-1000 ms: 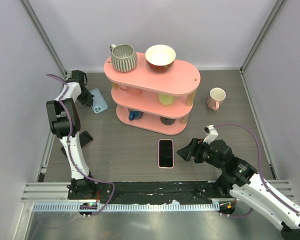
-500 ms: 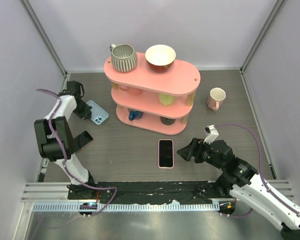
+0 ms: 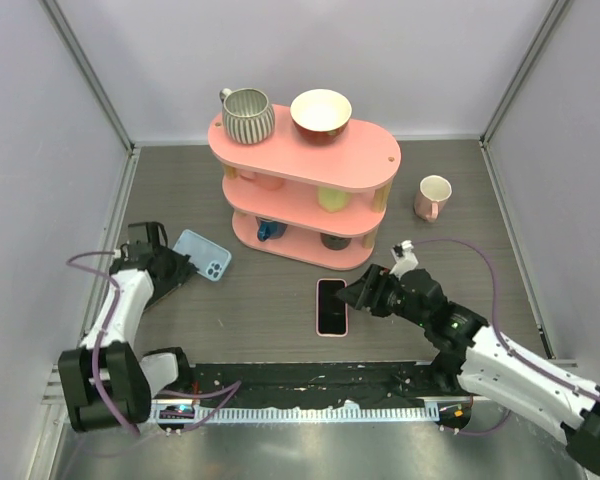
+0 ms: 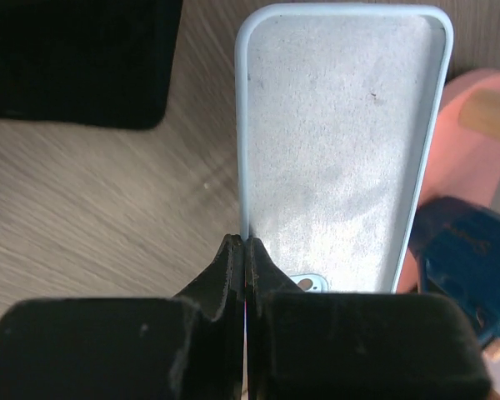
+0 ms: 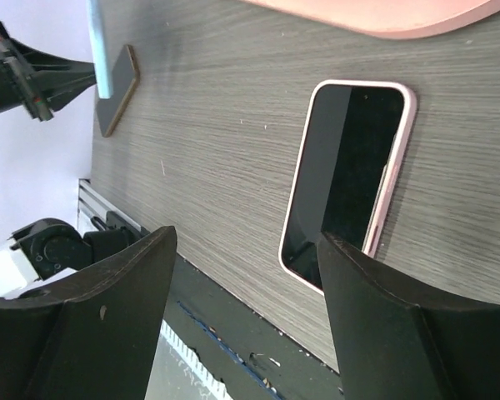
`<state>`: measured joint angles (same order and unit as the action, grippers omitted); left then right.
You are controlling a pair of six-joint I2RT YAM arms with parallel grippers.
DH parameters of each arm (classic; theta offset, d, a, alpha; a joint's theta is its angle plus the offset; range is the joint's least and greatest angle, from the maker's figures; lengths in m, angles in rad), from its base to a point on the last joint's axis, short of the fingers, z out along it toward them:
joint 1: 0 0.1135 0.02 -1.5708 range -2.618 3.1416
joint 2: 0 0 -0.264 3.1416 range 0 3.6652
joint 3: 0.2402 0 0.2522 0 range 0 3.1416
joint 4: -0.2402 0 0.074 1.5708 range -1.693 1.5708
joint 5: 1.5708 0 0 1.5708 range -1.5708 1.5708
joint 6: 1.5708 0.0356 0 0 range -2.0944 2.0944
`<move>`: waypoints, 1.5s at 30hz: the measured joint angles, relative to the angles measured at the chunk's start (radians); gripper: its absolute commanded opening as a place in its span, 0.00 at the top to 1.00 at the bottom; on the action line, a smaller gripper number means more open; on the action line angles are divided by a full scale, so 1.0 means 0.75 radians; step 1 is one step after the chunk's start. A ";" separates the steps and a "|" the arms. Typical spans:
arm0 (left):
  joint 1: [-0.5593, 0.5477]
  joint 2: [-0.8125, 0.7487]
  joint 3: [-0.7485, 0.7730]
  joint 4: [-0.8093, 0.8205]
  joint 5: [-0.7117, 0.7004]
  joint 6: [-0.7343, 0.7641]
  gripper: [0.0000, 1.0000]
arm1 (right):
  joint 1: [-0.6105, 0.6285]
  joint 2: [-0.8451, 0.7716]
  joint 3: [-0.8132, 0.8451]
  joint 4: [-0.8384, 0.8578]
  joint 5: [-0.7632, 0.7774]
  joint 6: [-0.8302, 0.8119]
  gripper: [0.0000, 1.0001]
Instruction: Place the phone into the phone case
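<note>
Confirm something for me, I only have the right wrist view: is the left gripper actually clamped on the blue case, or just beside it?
Observer: Clamped. The left wrist view shows the left gripper shut on one long side wall of the phone case.
Operator: Which face is toward that wrist camera?
Observer: The open inside, with its grey lining; the camera cutout end is nearest the gripper.
Operator: And from above?
Observer: The top view shows the case's open inside, left of the phone and well apart from it.
</note>
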<state>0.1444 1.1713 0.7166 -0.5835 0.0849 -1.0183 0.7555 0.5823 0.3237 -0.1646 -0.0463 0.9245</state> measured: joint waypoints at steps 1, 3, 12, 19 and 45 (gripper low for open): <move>-0.001 -0.053 -0.046 0.015 0.031 -0.026 1.00 | 0.020 0.069 0.010 0.038 0.011 0.012 0.26; -0.003 -0.152 -0.114 0.037 0.092 -0.070 1.00 | 0.070 0.167 0.035 0.090 0.046 0.027 0.27; -0.069 -0.596 -0.285 0.052 0.228 -0.223 1.00 | 0.449 0.770 0.405 0.407 0.271 0.014 0.28; -0.069 -0.826 -0.384 -0.028 0.253 -0.284 1.00 | 0.465 1.155 0.609 0.624 0.264 -0.039 0.30; -0.070 -0.731 -0.218 -0.217 0.264 -0.135 1.00 | 0.477 1.560 1.100 0.431 0.277 -0.170 0.28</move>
<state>0.0917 0.6231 0.5529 -0.7464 0.2832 -1.1198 1.1130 1.7523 1.1488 0.1589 0.1612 0.7971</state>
